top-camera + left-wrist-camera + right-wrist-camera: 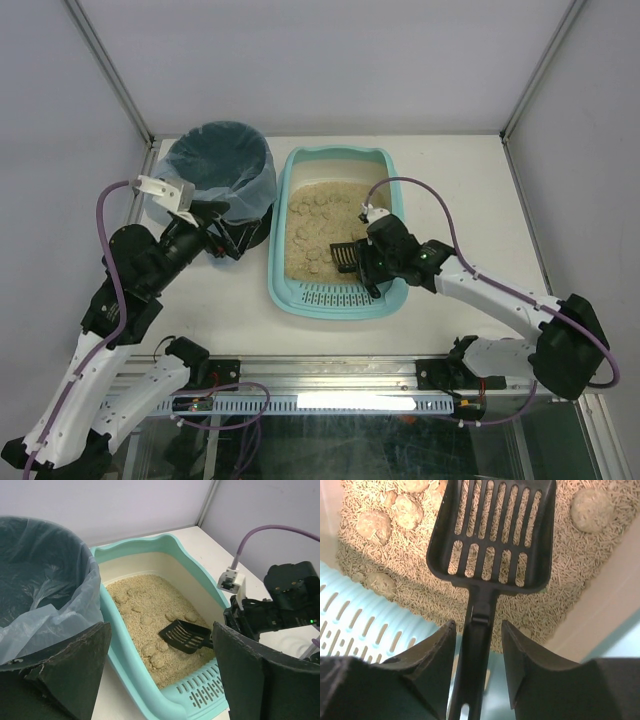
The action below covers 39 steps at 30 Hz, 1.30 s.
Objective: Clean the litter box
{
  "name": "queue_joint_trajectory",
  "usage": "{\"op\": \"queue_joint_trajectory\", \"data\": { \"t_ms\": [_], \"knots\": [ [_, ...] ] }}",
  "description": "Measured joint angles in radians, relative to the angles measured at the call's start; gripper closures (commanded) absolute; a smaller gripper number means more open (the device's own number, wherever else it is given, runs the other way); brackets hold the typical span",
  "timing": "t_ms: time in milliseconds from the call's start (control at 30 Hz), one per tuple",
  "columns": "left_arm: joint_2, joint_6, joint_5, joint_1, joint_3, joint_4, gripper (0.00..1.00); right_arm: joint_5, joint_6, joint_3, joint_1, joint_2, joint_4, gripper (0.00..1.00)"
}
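Note:
The light teal litter box (335, 303) sits mid-table, holding beige litter with several rounded clumps (312, 205) and a slotted grate at its near end. My right gripper (368, 265) reaches over the box's near right corner and is closing on the handle of a black slotted scoop (343, 255). In the right wrist view the scoop (492, 535) is empty, just above the litter, with its handle between my fingers (432, 650). My left gripper (225, 237) is open and empty beside the bin, left of the box. The left wrist view shows the box (125, 665) and scoop (185, 635).
A round dark bin (220, 165) with a bluish bag liner stands at the box's far left, touching it; it fills the left of the left wrist view (40, 580). White walls and metal posts enclose the table on three sides.

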Motion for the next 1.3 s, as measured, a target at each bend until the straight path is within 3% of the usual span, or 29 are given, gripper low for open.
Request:
{"op": "queue_joint_trajectory", "data": {
  "t_ms": [167, 300, 433, 833, 967, 1067, 1300],
  "knots": [
    [-0.021, -0.01, 0.0, 0.0, -0.011, 0.0, 0.16, -0.008, -0.007, 0.0, 0.0, 0.068, 0.06, 0.65],
    [-0.027, -0.015, 0.0, 0.0, -0.026, 0.0, 0.16, -0.012, -0.009, 0.0, 0.0, 0.098, 0.08, 0.79],
    [-0.029, -0.031, 0.0, 0.0, -0.043, -0.001, 0.16, -0.011, -0.014, 0.0, 0.0, 0.096, 0.093, 0.84],
    [0.04, -0.051, 0.054, 0.0, -0.056, 0.039, 0.15, 0.014, -0.081, 0.002, 0.0, -0.123, 0.071, 0.9],
    [0.132, -0.08, 0.085, 0.0, -0.019, 0.052, 0.23, 0.048, -0.146, 0.008, 0.0, -0.17, 0.054, 0.9],
    [0.225, -0.114, 0.125, -0.008, 0.026, 0.067, 0.23, 0.07, -0.18, 0.013, 0.0, -0.187, 0.045, 0.91],
    [0.357, -0.133, 0.086, -0.176, 0.042, 0.077, 0.29, 0.09, -0.204, 0.018, 0.0, -0.211, 0.031, 0.93]
  ]
}}
